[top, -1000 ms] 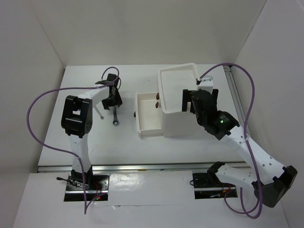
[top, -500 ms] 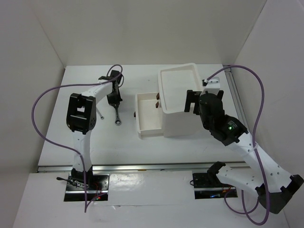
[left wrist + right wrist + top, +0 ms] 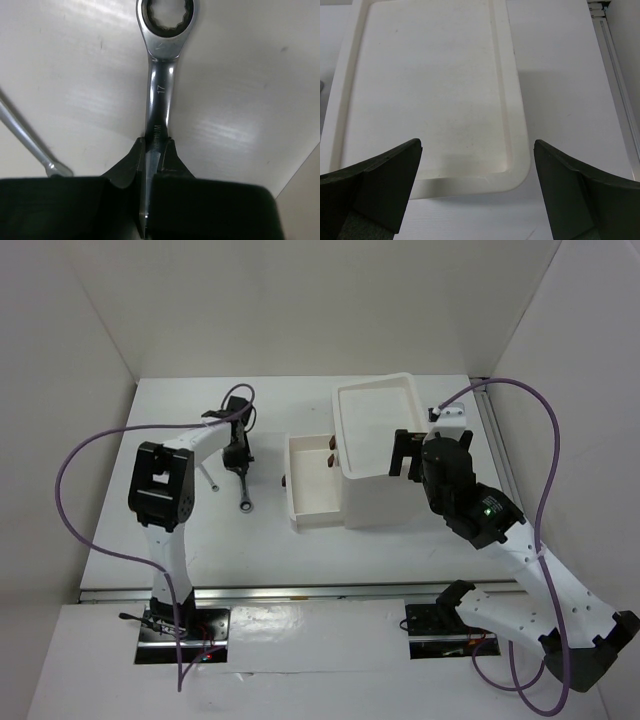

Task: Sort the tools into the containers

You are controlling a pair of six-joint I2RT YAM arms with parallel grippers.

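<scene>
White table (image 3: 200, 540): left claw (image 3: 154, 145) pinching wrench (image 3: 160, 90) shank, ring end ahead; right claw (image 3: 476, 145) spread above tray (image 3: 513, 125).

Bright, even overhead light washes the white worktop (image 3: 300, 540) nearly featureless. Glare streaks the wrench (image 3: 161, 90) shank; the black gripper (image 3: 151, 160) fingers up close look slightly soft, perhaps unfocused.

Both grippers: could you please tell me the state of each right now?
Left gripper: closed on the wrench.
Right gripper: open, holding nothing.
</scene>
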